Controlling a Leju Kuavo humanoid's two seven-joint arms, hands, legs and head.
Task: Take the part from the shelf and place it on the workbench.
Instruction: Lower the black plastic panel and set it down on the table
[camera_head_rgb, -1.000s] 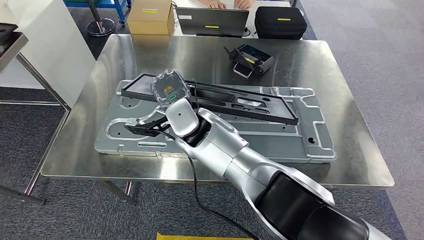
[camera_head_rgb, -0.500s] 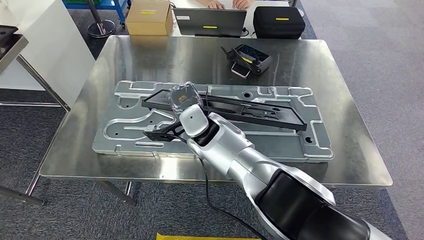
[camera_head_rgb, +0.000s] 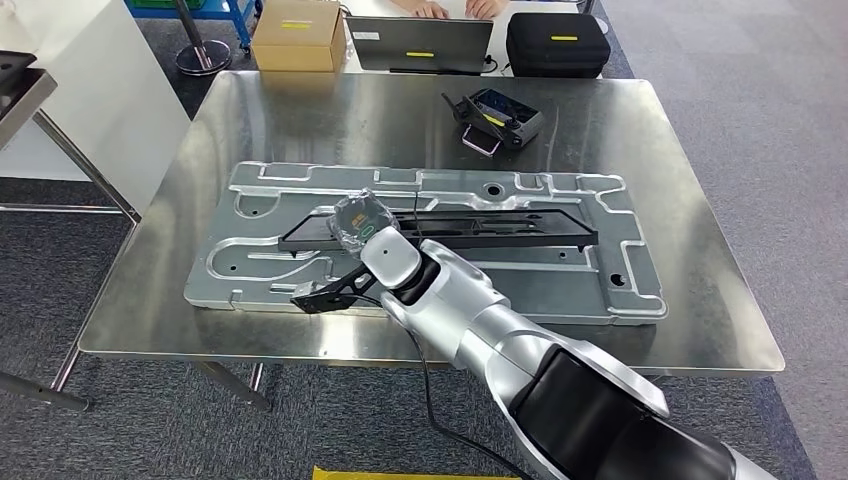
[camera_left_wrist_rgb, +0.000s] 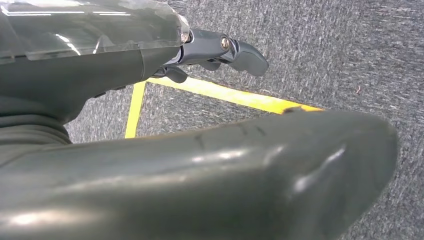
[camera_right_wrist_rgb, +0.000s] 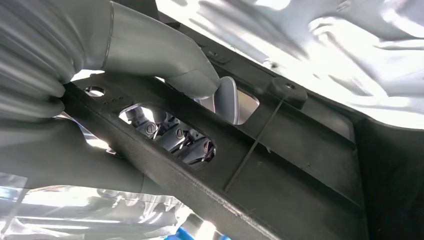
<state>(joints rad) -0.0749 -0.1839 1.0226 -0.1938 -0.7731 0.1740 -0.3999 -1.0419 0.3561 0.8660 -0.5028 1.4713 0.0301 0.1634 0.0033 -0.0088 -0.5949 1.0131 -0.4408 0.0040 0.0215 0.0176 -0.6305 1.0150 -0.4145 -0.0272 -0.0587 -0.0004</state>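
A long black part (camera_head_rgb: 520, 232) lies lengthwise over the ribbed silver plate (camera_head_rgb: 560, 285) on the steel workbench (camera_head_rgb: 330, 120). My right hand (camera_head_rgb: 360, 220), under a clear cover, grips the part near its left end. In the right wrist view the thumb (camera_right_wrist_rgb: 165, 60) presses on the part (camera_right_wrist_rgb: 300, 165) from above and the fingers (camera_right_wrist_rgb: 185, 142) show through a slot from below. Whether the part touches the plate I cannot tell. My left hand (camera_left_wrist_rgb: 215, 47) hangs over the carpet with nothing in it, its fingers stretched out.
A remote controller (camera_head_rgb: 497, 118) sits on the bench behind the plate. Beyond the far edge are a laptop (camera_head_rgb: 420, 45), a cardboard box (camera_head_rgb: 298, 35), a black case (camera_head_rgb: 560, 42) and a person's hands (camera_head_rgb: 450, 8). A metal shelf (camera_head_rgb: 20, 85) stands at the left.
My right hand has moved down with the part. The part's left end has swung nearer, so it now lies along the plate instead of slanting across it.
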